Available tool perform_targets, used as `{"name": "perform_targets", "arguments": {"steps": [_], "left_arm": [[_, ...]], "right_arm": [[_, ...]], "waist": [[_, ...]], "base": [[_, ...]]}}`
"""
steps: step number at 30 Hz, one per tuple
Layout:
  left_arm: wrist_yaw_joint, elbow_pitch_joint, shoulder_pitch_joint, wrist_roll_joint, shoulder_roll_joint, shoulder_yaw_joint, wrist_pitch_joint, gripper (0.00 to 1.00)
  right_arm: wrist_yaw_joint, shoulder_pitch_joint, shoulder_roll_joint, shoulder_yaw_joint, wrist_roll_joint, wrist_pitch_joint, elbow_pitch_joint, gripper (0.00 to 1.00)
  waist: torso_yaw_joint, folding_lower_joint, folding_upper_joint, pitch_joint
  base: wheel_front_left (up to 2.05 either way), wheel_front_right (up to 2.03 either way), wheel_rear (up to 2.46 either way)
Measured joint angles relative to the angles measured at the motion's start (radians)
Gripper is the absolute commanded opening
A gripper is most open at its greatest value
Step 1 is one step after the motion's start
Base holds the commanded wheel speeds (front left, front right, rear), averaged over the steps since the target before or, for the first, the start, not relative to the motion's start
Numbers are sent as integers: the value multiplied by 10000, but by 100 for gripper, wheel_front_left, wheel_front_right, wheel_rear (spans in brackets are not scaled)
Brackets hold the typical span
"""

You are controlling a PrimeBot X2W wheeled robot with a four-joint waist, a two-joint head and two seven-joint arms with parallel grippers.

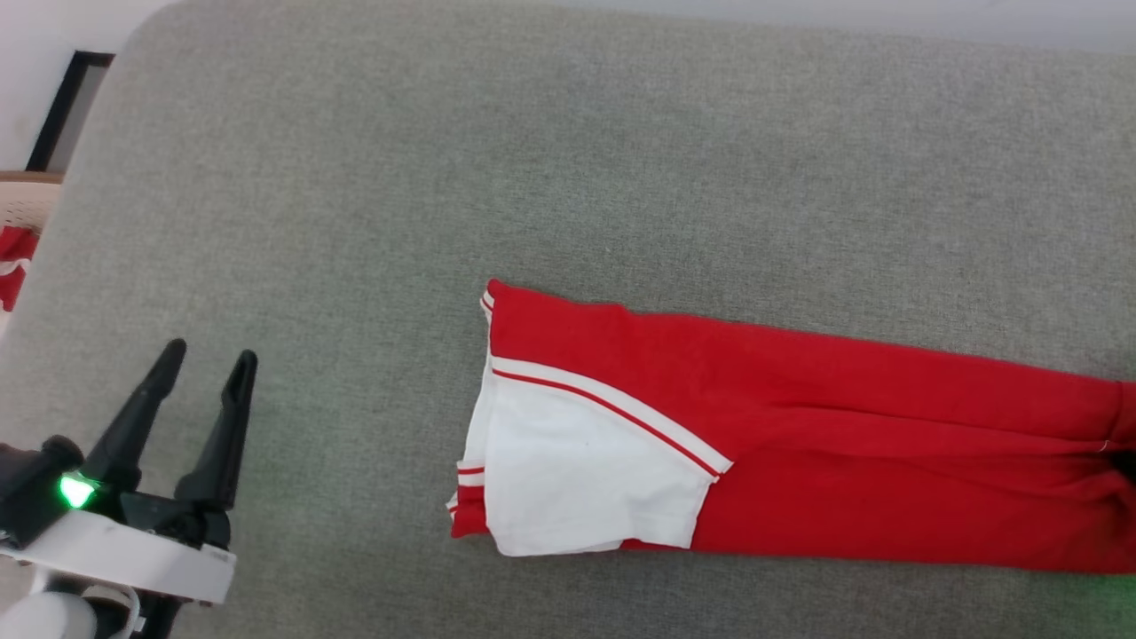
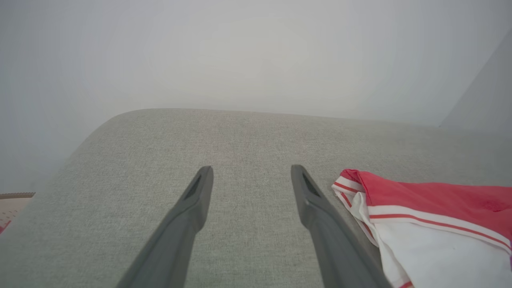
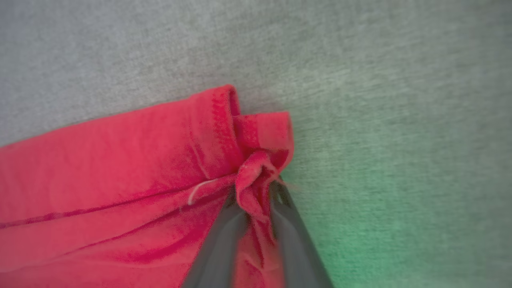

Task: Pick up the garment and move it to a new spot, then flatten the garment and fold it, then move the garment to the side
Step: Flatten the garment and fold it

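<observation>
The garment [image 1: 799,426] lies folded into a long red strip on the grey cushioned surface [image 1: 444,177], its white sleeve with striped trim on top at the left end. My left gripper [image 1: 209,359] hovers open well to the left of it, nothing between its fingers; in the left wrist view that gripper [image 2: 252,172] has the garment's sleeve end [image 2: 432,216] at its right. My right gripper [image 3: 254,192] is shut on the garment's hem [image 3: 256,176] at the far right end, red cloth bunched between the fingers. A dark bit of it shows at the head view's right edge.
A beige perforated basket [image 1: 27,200] with red-and-white cloth stands off the surface's left edge. The surface's rounded far-left corner [image 2: 120,120] meets a pale wall. Bare grey fabric stretches behind and left of the garment.
</observation>
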Motion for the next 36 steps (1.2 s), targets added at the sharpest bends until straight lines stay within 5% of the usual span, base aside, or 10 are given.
{"name": "perform_targets", "arguments": {"steps": [16,28,36], "left_arm": [[0,-146,441,472,182,1156,2,100],[0,-318,836,738,23,1758,2,100],[0,-263,975,863,-247,1599,0,100]], "right_arm": [[2,-430,194,-276,343,-943,-644,0],[0,-174,-244,-2385,140,-128,-3156,0],[0,453,-290,-1112,579,491,-3751,0]], "waist": [[-729,0,0,184],[-1249,0,0,268],[-1334,-1,0,-27]], "base": [[0,0,0],[0,0,0],[0,0,0]]}}
